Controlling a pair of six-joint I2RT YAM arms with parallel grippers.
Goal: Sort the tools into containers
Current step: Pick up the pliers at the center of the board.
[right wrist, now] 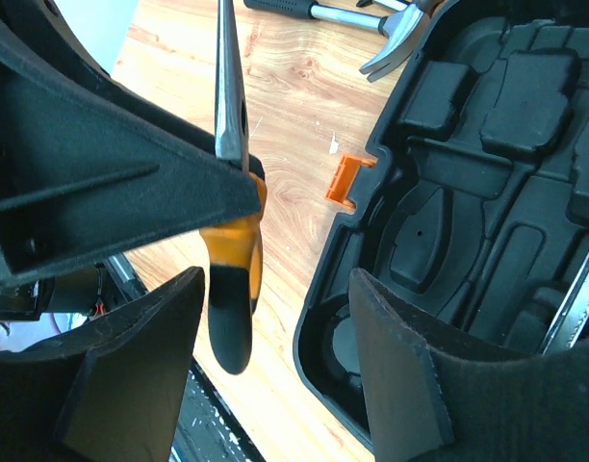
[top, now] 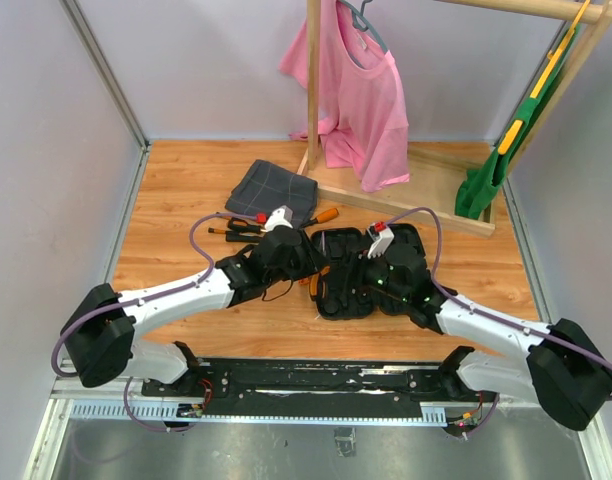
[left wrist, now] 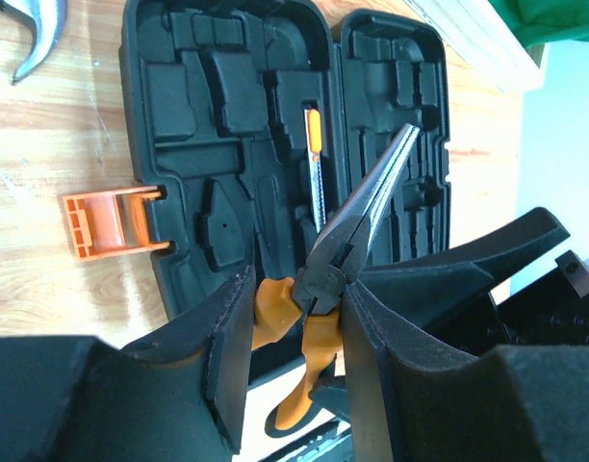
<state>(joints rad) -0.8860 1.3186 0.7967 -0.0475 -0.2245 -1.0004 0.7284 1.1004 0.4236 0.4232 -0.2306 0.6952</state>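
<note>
Left gripper (left wrist: 294,322) fills its wrist view, pinching the pliers (left wrist: 367,207) at the pivot. The nose points out over the open tool case (left wrist: 227,106), likely to line it up with a moulded slot. Right gripper (right wrist: 275,327) is spread, pinching nothing. It hovers at the case's edge beside the pliers' handle, probably to steady or guide. Counts: one pliers; one hammer (right wrist: 367,19) on the bench (right wrist: 285,115) by the case; one case; one slim orange-handled tool (left wrist: 316,159) seated in a slot. Screwdrivers (top: 238,228) are bunched left of the case, too small to count.
</note>
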